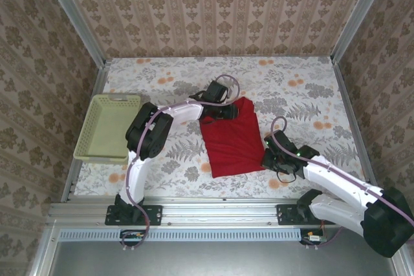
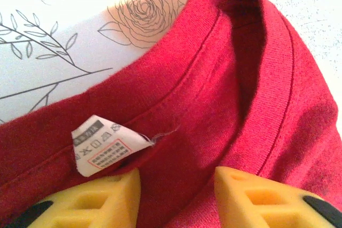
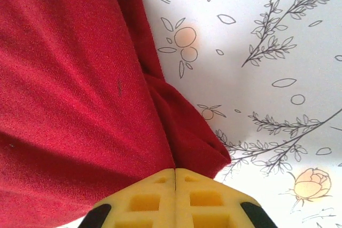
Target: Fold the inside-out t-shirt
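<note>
1. Your red t-shirt (image 1: 233, 140) lies fairly flat in a rough rectangle near the middle of the counter (image 1: 310, 88), between the two arms, with its seams showing on the outside
2. In the left wrist view you can see the shirt's collar (image 2: 235, 4) humped up into a ridge, and a small white care label (image 2: 104, 145) sticking out of the seam, curled at one corner
3. Your left hand (image 1: 223, 111) sits at the far edge of the shirt, by the collar. Its yellow fingers (image 2: 101, 201) are spread, and red cloth runs through the gap between them
4. Your right hand (image 1: 268, 158) is at the shirt's near right edge. In the right wrist view its fingers (image 3: 144, 201) are pressed together with no gap, right where a pointed fold of cloth runs down to them; you cannot tell whether any cloth is caught between the tips
5. In that same view the shirt covers the left part of the frame in soft diagonal creases, and the bare counter with its printed sprigs and orange blossoms lies to the right
6. A pale green basket (image 1: 107, 127) stands at the left edge of the counter, well apart from the shirt, just beside the left arm's elbow
7. The counter is covered in a white floral pattern, with patterned wallpaper panels (image 1: 213, 4) on three sides and a metal rail (image 1: 213, 214) along the near edge where both arms are bolted
</note>
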### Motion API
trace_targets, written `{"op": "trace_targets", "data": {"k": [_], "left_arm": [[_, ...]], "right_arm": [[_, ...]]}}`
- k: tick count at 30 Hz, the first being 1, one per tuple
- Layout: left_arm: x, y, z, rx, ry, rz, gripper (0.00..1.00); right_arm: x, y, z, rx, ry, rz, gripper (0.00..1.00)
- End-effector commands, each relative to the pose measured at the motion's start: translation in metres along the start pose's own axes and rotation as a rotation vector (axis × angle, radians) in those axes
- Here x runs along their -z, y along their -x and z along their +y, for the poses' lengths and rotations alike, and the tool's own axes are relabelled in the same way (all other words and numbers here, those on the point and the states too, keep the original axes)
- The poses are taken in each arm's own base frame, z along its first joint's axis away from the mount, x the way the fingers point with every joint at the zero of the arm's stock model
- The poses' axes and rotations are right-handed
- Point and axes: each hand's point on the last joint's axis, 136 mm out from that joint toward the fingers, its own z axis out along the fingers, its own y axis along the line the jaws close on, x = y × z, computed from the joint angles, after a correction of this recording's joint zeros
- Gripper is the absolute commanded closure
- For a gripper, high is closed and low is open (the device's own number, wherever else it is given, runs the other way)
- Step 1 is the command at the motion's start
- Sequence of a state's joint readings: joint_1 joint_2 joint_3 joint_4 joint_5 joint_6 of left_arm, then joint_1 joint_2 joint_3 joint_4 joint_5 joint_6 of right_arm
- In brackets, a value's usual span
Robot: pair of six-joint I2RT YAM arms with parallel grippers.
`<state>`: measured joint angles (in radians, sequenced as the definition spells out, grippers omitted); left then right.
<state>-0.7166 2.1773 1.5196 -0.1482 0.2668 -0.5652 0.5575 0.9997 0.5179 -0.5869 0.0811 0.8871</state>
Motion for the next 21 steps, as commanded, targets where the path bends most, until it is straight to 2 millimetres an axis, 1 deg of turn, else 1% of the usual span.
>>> {"op": "trace_targets", "data": {"k": [1, 2, 3, 4, 6, 7, 8, 9, 10, 12, 13, 14, 15, 16, 18, 21], "left_arm": [[0.02, -0.001, 0.004, -0.028, 0.046, 0.035, 0.52], [0.031, 0.003, -0.004, -0.036, 0.031, 0.024, 0.49], [0.046, 0.008, -0.014, -0.043, 0.014, 0.013, 0.45], [0.063, 0.012, -0.022, -0.049, 0.004, -0.001, 0.4], [0.095, 0.015, -0.03, -0.054, -0.002, -0.03, 0.34], [0.111, 0.015, -0.027, -0.047, 0.013, -0.05, 0.31], [0.124, 0.013, -0.02, -0.024, 0.037, -0.071, 0.29], [0.137, 0.01, -0.007, 0.014, 0.058, -0.094, 0.28], [0.146, 0.004, 0.007, 0.062, 0.071, -0.104, 0.27], [0.158, -0.008, 0.036, 0.146, 0.103, -0.123, 0.27], [0.161, -0.014, 0.052, 0.181, 0.129, -0.129, 0.27], [0.162, -0.019, 0.063, 0.206, 0.14, -0.133, 0.27], [0.161, -0.023, 0.073, 0.231, 0.142, -0.136, 0.27], [0.159, -0.025, 0.08, 0.251, 0.136, -0.138, 0.27], [0.155, -0.028, 0.087, 0.269, 0.126, -0.144, 0.27], [0.148, -0.028, 0.09, 0.28, 0.113, -0.151, 0.27]], "right_arm": [[0.011, 0.0, -0.017, 0.005, -0.101, 0.014, 1.0], [0.014, 0.003, -0.013, 0.016, -0.091, 0.009, 0.97], [0.019, 0.008, -0.009, 0.033, -0.081, -0.001, 0.85], [0.024, 0.014, -0.004, 0.052, -0.074, -0.011, 0.71], [0.036, 0.034, 0.004, 0.082, -0.065, -0.041, 0.58], [0.038, 0.045, 0.011, 0.094, -0.039, -0.044, 0.51], [0.04, 0.055, 0.02, 0.104, -0.004, -0.043, 0.47], [0.039, 0.066, 0.028, 0.11, 0.022, -0.038, 0.43], [0.037, 0.079, 0.036, 0.121, 0.04, -0.04, 0.39], [0.031, 0.104, 0.051, 0.147, 0.058, -0.053, 0.3], [0.024, 0.116, 0.058, 0.161, 0.057, -0.052, 0.27], [0.02, 0.126, 0.066, 0.174, 0.062, -0.054, 0.25], [0.007, 0.137, 0.07, 0.178, 0.054, -0.037, 0.22], [-0.003, 0.147, 0.076, 0.184, 0.052, -0.031, 0.21], [-0.02, 0.164, 0.082, 0.198, 0.031, -0.031, 0.17], [-0.05, 0.18, 0.086, 0.214, 0.008, 0.006, 0.16]]}}
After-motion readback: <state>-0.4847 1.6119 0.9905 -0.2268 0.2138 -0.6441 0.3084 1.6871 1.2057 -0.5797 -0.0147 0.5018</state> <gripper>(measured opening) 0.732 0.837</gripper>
